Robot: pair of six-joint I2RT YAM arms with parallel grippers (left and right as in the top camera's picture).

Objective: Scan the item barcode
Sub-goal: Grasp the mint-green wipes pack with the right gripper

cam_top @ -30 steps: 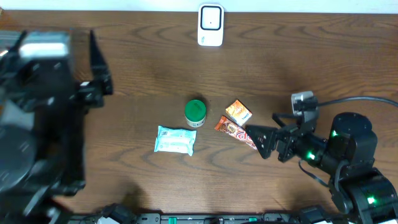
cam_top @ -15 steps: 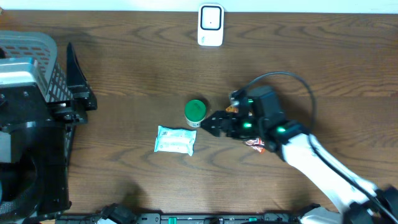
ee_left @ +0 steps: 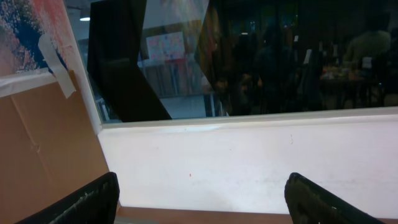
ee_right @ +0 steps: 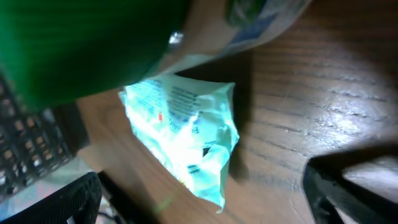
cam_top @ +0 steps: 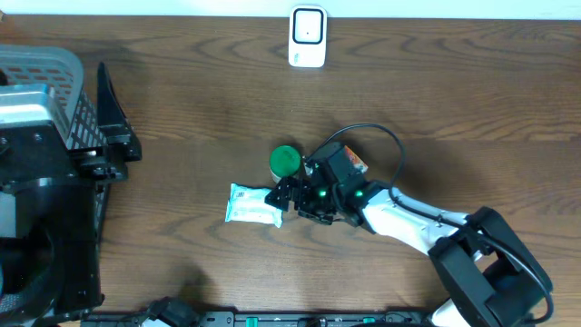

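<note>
Broadly, the brown wooden table [cam_top: 454, 91] fills the overhead view. The left arm [cam_top: 45, 227] is the bulkiest thing there, a black mass along the left edge, with a grey mesh basket [cam_top: 41, 65] at the far-left corner beside it. The left gripper [ee_left: 202, 186] faces a white sill and a dark window, its jaws wide apart with nothing between them. The right arm [cam_top: 408, 222] reaches in from the near-right corner to the middle of the table. There the right gripper [cam_top: 283, 193] has its jaws spread wide and holds nothing; its tips are at the right end of the pale green packet [cam_top: 252, 204], and I cannot tell whether they touch it. That packet lies flat just nearer than the table's centre, crinkled and printed. The white scanner [cam_top: 308, 36] stands at the middle of the far edge, well apart from it. The green-lidded jar [cam_top: 285, 160] stands just beyond the packet, beside the gripper. An orange packet [cam_top: 357, 163] peeks out beside the arm's wrist.
</note>
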